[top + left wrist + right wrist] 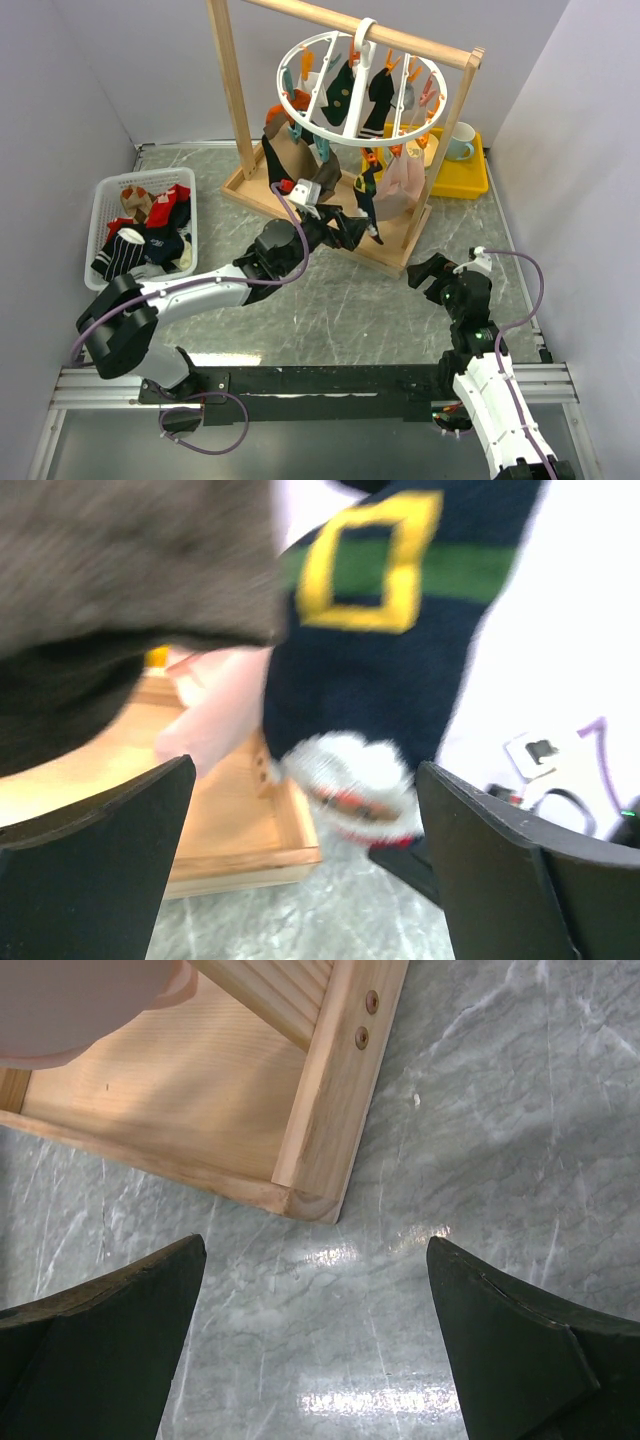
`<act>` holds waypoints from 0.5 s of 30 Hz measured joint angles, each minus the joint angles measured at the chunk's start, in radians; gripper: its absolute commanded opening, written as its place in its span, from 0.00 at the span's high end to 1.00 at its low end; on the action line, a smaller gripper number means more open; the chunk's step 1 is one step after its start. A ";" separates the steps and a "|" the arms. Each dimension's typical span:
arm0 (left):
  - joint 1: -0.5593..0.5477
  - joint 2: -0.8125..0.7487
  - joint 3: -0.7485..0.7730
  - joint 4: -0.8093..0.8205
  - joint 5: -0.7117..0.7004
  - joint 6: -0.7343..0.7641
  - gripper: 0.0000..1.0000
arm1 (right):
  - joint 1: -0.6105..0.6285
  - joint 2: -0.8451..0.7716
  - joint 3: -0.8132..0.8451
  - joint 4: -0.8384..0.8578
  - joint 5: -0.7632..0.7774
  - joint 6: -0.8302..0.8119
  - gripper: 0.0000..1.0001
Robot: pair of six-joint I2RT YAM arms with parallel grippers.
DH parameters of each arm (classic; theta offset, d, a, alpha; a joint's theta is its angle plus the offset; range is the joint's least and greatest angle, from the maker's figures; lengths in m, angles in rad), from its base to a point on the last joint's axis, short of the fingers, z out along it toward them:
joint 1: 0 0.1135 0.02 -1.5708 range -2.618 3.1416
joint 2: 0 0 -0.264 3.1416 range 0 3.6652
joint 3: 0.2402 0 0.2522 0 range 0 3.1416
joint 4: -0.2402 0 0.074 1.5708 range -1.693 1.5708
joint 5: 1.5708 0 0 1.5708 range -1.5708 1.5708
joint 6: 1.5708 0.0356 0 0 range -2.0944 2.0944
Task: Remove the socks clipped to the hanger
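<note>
The white ring hanger (322, 118) hangs from the wooden rack with orange and teal clothespins. Several socks are clipped to it: black ones (381, 97), a brown one (290, 160), a pale pink one (402, 185) and a dark one (367, 205). My left gripper (352, 230) is open, just in front of the dark sock's lower end. In the left wrist view that sock (385, 670) is navy with a green band, a yellow buckle and a white fluffy cuff, hanging between my open fingers (90, 865), blurred. My right gripper (428, 270) is open and empty over the table (310, 1340).
The wooden rack's base tray (395, 258) lies just beyond both grippers; its corner shows in the right wrist view (320, 1160). A white mesh basket (112, 189) with several socks stands at the left. A yellow tray (470, 180) with a mug (460, 140) is at the back right.
</note>
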 measured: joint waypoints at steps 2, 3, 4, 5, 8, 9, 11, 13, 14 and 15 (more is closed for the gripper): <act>-0.011 -0.017 0.002 -0.002 0.004 0.003 0.01 | 0.000 -0.001 0.000 0.000 0.000 0.000 0.00; -0.016 -0.022 0.006 -0.006 0.004 0.005 0.01 | 0.000 -0.001 0.000 0.000 -0.001 0.000 0.00; -0.021 -0.023 0.013 -0.007 0.004 0.008 0.01 | 0.000 -0.001 0.000 0.000 -0.001 0.000 0.00; -0.026 -0.023 0.023 -0.008 0.004 0.010 0.01 | 0.000 0.000 0.000 0.000 -0.001 0.000 0.00; -0.036 -0.022 0.038 -0.010 0.002 0.016 0.00 | 0.000 0.000 0.000 0.000 -0.003 0.000 0.00; -0.039 -0.018 0.048 -0.016 -0.002 0.016 0.05 | 0.000 0.000 0.000 0.000 -0.003 0.000 0.00; -0.040 0.001 0.082 -0.037 -0.012 0.017 0.21 | 0.000 -0.001 0.000 0.000 -0.003 0.000 0.00; -0.042 0.034 0.140 -0.081 -0.039 0.024 0.50 | 0.000 -0.003 0.000 0.000 -0.004 -0.002 0.00; -0.042 0.051 0.167 -0.099 -0.052 0.032 0.59 | 0.000 -0.007 0.000 0.000 -0.005 -0.004 0.00; -0.042 0.059 0.179 -0.108 -0.062 0.035 0.73 | 0.000 -0.014 0.000 -0.002 -0.007 -0.008 0.00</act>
